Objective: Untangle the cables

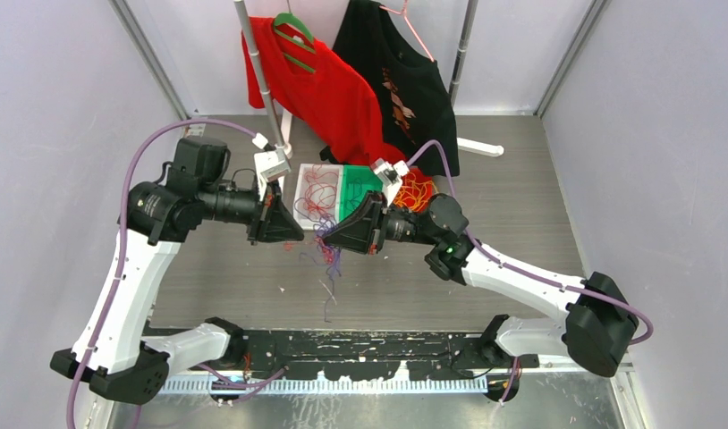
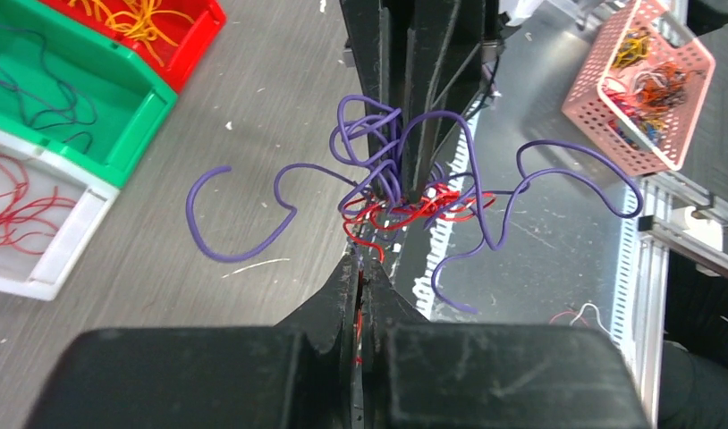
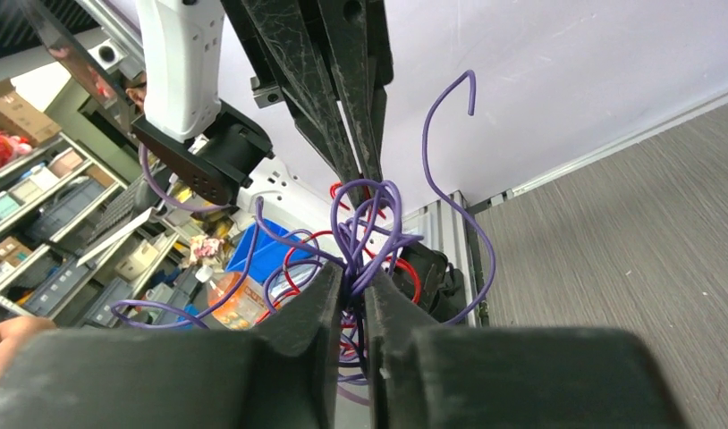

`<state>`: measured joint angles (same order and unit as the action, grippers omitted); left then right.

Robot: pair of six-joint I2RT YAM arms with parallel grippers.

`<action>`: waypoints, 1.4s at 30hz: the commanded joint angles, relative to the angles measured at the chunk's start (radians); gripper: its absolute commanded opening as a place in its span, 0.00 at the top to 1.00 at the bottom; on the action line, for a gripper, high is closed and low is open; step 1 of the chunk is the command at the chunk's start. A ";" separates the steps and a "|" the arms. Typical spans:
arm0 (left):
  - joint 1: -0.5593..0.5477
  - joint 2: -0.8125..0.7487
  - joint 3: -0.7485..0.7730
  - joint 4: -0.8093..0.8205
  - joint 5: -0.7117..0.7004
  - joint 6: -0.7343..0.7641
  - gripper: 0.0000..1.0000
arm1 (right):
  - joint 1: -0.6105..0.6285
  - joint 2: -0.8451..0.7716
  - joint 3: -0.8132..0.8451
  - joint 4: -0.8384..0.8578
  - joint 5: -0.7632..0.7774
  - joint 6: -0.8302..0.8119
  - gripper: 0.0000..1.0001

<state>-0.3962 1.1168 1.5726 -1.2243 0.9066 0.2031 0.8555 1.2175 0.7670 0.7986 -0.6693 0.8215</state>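
Note:
A tangle of purple and red cables [image 1: 322, 250] hangs between my two grippers above the table, in front of the bins. My left gripper [image 1: 296, 234] is shut on a red strand of it; in the left wrist view [image 2: 360, 265] the red strand runs between the closed jaws and the tangle [image 2: 405, 192] spreads just beyond the tips. My right gripper [image 1: 330, 239] faces it from the right, shut on purple strands [image 3: 365, 223] of the same tangle, as the right wrist view [image 3: 354, 281] shows. The two grippers' tips nearly meet.
A white bin [image 1: 300, 198] with red cables, a green bin [image 1: 356, 189] with dark cables and a red bin [image 1: 425, 198] with orange cables stand behind the grippers. A pink basket [image 2: 602, 107] of mixed cables sits near the table's front. Shirts hang on a rack [image 1: 253, 63] at the back.

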 commanded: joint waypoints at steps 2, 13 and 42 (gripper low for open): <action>0.005 -0.029 0.061 -0.016 -0.092 0.045 1.00 | 0.004 -0.073 -0.041 0.005 0.089 -0.044 0.63; 0.005 -0.058 0.107 -0.019 -0.319 0.111 1.00 | -0.003 -0.293 -0.137 -0.390 0.423 -0.257 0.45; 0.005 0.004 0.159 -0.030 -0.336 0.060 1.00 | 0.130 0.054 0.137 -0.362 0.386 -0.539 0.20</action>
<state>-0.3962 1.1240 1.6882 -1.2552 0.5957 0.2691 0.9882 1.3167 0.9413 0.3336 -0.3573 0.3103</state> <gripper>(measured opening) 0.010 0.832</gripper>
